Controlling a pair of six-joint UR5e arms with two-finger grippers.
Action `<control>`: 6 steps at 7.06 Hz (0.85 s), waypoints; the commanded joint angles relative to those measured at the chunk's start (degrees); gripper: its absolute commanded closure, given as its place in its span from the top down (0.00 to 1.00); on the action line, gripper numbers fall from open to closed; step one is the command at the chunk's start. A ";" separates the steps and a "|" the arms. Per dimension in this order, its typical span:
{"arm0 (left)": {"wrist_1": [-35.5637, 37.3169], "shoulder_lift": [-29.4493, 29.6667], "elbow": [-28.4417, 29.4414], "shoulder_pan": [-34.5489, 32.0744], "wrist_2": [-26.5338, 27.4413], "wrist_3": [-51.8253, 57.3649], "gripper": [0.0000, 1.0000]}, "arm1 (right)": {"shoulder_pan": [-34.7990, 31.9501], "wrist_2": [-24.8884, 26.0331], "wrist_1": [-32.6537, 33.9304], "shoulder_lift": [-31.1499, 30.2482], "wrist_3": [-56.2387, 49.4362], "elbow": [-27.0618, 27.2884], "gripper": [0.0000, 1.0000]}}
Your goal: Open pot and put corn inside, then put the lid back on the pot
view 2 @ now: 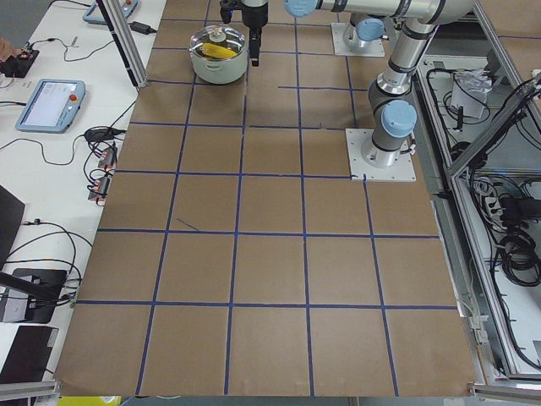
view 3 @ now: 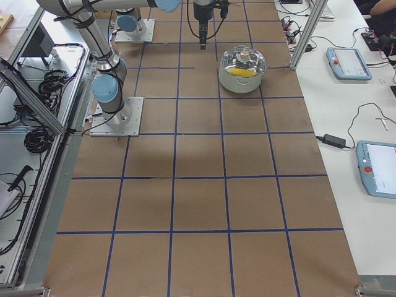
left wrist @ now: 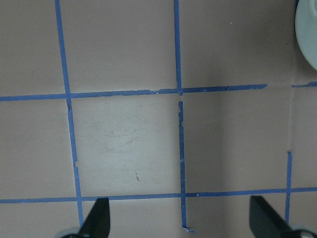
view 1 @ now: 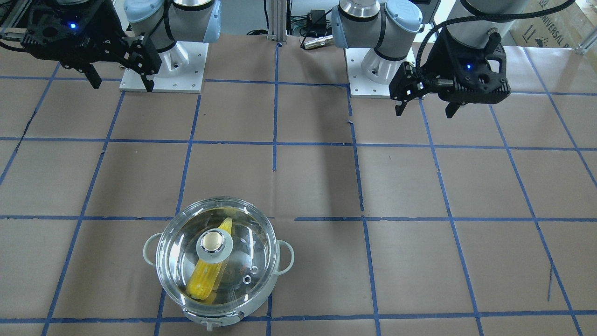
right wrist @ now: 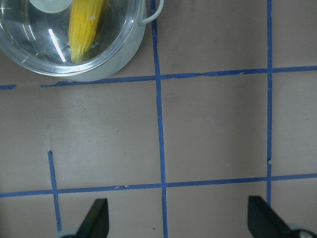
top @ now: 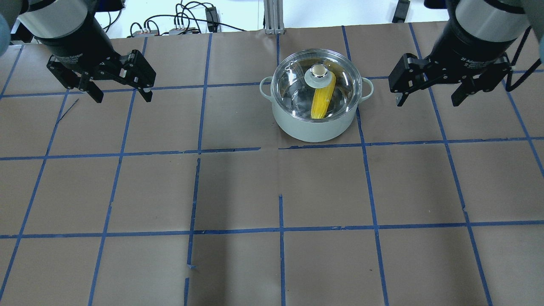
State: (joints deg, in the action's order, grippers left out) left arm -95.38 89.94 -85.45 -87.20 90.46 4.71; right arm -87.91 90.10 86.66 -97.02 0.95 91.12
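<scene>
The pale grey pot (top: 315,128) stands at the table's far middle, with the clear glass lid (top: 296,90) seated on it. The yellow corn (top: 321,100) lies inside, seen through the glass, also in the front view (view 1: 204,276) and the right wrist view (right wrist: 86,25). My left gripper (top: 123,97) is open and empty, hovering far to the pot's left. My right gripper (top: 428,103) is open and empty, hovering just right of the pot. In the wrist views both the left gripper (left wrist: 181,218) and the right gripper (right wrist: 179,218) show wide-spread fingertips over bare table.
Brown paper with a blue tape grid (top: 280,229) covers the table. The two arm bases (view 1: 163,70) (view 1: 380,70) stand on the robot's side. Cables (top: 182,25) and an aluminium post (top: 272,17) lie beyond the far edge. Tablets (view 3: 349,62) sit on a side bench.
</scene>
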 commanded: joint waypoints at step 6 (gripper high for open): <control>0.02 -0.11 -0.15 -0.08 0.07 -0.06 1.00 | -0.59 0.16 0.09 1.05 0.37 -1.82 0.99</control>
State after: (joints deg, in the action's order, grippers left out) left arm -95.36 89.96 -85.54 -87.28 90.44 4.66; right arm -88.50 90.26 86.76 -95.97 1.32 89.36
